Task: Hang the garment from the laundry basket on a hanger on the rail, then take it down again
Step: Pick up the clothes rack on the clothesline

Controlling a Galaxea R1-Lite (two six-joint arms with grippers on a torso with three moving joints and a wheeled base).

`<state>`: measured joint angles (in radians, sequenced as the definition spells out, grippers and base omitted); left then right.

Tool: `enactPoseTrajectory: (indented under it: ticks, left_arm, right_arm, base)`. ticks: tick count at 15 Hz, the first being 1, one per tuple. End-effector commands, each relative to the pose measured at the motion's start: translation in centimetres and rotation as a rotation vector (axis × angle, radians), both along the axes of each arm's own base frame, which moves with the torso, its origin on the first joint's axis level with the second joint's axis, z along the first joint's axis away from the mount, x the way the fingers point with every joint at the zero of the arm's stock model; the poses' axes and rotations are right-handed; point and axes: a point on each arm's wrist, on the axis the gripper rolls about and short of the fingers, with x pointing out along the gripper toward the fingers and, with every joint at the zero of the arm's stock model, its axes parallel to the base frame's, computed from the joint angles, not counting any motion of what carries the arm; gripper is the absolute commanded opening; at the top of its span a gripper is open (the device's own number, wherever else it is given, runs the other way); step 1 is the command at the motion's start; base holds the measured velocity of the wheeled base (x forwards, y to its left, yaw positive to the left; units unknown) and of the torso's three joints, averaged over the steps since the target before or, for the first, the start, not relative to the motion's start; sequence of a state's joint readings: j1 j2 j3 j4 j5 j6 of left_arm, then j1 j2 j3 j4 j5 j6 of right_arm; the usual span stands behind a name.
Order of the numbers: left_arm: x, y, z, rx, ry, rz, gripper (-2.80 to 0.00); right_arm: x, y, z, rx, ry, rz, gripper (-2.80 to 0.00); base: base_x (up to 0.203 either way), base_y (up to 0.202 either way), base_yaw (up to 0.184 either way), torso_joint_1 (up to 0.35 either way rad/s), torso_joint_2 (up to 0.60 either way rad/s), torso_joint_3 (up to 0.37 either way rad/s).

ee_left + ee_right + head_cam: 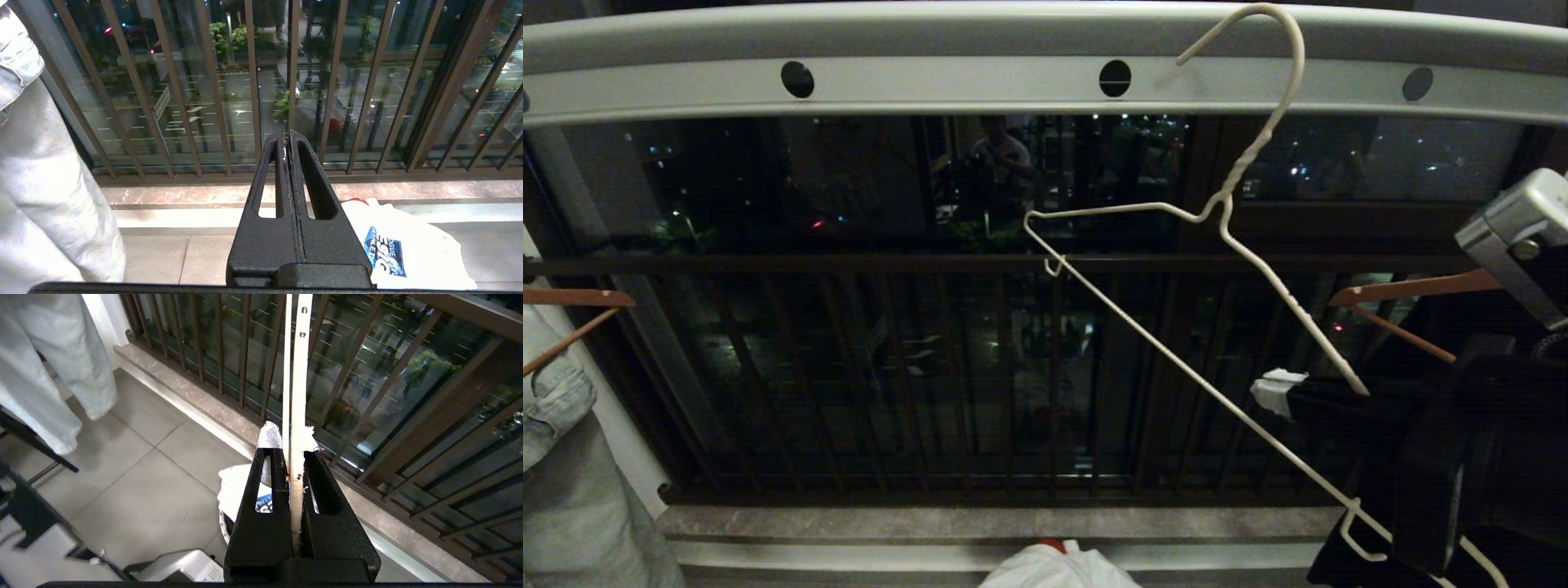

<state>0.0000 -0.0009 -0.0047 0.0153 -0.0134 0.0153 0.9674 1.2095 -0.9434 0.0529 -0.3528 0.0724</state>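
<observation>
The off-white wire hanger (1225, 233) hangs tilted in the head view. Its hook overlaps the top of the pale grey rail (947, 82); I cannot tell whether it rests on it. My right gripper (1278, 392) comes in from the right and is shut on one arm of the hanger (300, 375), which runs between its fingers (291, 443). The white garment (408, 245) with a dark blue print lies below in the laundry basket, of which only a bit of rim (221, 526) shows. My left gripper (287, 136) is shut on nothing, low before the balcony bars.
Dark balcony railing bars (931, 384) stand behind the rail above a stone sill (931, 523). Brown wooden hangers hang at the left (572, 298) and right (1413, 290). A pale denim garment (556, 457) hangs at far left. A black stand (28, 514) is on the tiled floor.
</observation>
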Motion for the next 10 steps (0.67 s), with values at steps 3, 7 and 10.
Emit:
enactPoseTrajectory:
  ticks: [3,7,10]
  left_arm:
    - [0.0,0.0,0.0,0.000,0.001,0.000,-2.80]
    - [0.0,0.0,0.0,0.000,0.001,0.000,-2.80]
    - [0.0,0.0,0.0,0.000,0.001,0.000,-2.80]
  right_arm:
    - [-1.8,-2.5,-1.3,0.007,0.007,0.035,-2.80]
    - [-2.2,-3.0,-3.3,-0.032,0.071,0.080,-2.80]
    - [-1.6,-2.3,-3.5,-0.026,0.109,0.151,-2.80]
  base:
    - [0.000,0.000,0.000,0.000,0.00,0.000]
    - [0.000,0.000,0.000,0.000,0.00,0.000]
    - [0.000,0.000,0.000,0.000,0.00,0.000]
